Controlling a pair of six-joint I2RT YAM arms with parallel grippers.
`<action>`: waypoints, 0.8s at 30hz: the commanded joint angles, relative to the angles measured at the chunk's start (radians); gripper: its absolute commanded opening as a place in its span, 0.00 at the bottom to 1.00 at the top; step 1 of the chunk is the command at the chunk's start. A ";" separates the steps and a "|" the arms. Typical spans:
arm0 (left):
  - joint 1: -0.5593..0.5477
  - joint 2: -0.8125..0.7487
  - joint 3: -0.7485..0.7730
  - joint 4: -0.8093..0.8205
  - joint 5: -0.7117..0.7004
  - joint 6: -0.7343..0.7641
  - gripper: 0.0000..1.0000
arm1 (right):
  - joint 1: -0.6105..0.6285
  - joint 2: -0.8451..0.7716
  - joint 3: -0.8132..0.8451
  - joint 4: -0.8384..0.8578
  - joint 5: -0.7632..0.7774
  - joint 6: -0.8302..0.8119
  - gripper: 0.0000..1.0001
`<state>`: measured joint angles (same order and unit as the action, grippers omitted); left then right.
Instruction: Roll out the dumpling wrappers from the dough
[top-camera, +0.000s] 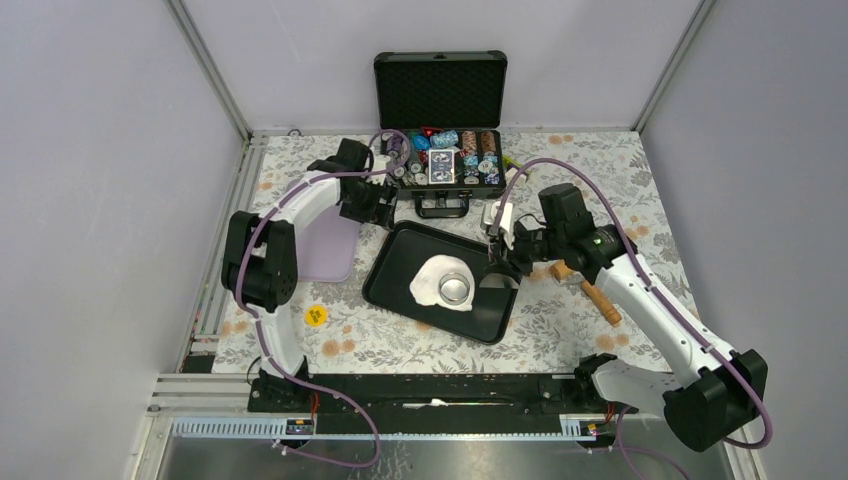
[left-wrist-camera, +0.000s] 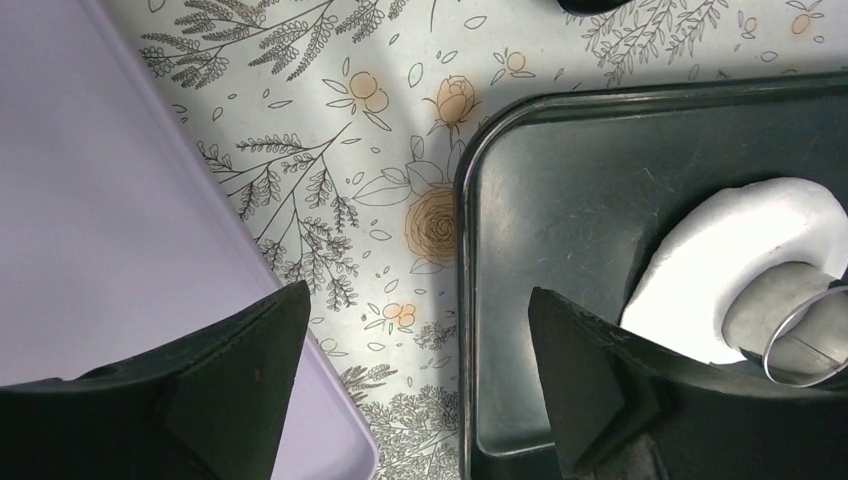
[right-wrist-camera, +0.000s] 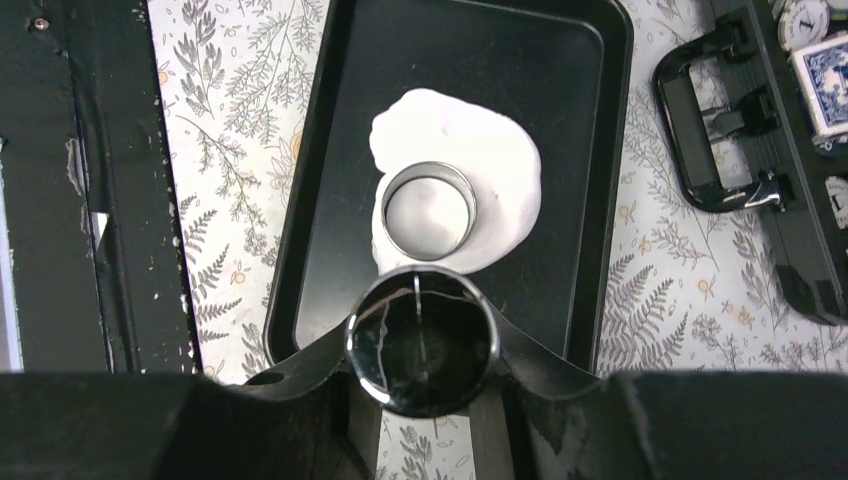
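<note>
The dough (top-camera: 428, 281) lies as a flat, irregular white sheet in the black tray (top-camera: 400, 255). A steel ring cutter (top-camera: 456, 290) sits on it, with dough inside the ring. No separate dumpling wrapper shows. My right gripper (top-camera: 497, 262) hovers over the tray's right end, shut on a second steel ring (right-wrist-camera: 422, 340). The right wrist view shows the dough (right-wrist-camera: 490, 150) and the cutter (right-wrist-camera: 428, 210) just ahead of it. My left gripper (left-wrist-camera: 415, 335) is open and empty over the tablecloth, between the purple board (left-wrist-camera: 100, 200) and the tray's corner (left-wrist-camera: 560, 200).
A wooden rolling pin (top-camera: 592, 292) lies on the table under my right arm. An open black case of poker chips (top-camera: 445, 160) stands behind the tray. The purple board (top-camera: 325, 250) lies left of the tray. A small yellow disc (top-camera: 316, 316) sits near the front left.
</note>
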<state>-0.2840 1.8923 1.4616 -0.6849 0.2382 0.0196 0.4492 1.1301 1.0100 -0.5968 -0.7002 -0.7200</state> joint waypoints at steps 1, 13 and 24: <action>-0.003 0.026 -0.008 0.042 0.012 -0.044 0.83 | 0.046 0.005 -0.017 0.112 0.027 0.042 0.00; -0.063 0.107 0.002 0.048 0.011 -0.070 0.76 | 0.092 0.051 -0.078 0.226 0.057 0.101 0.00; -0.070 0.124 -0.004 0.056 -0.015 -0.087 0.65 | 0.098 0.059 -0.151 0.320 0.070 0.128 0.00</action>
<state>-0.3588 2.0102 1.4616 -0.6590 0.2344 -0.0544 0.5369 1.1946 0.8726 -0.3645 -0.6361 -0.6121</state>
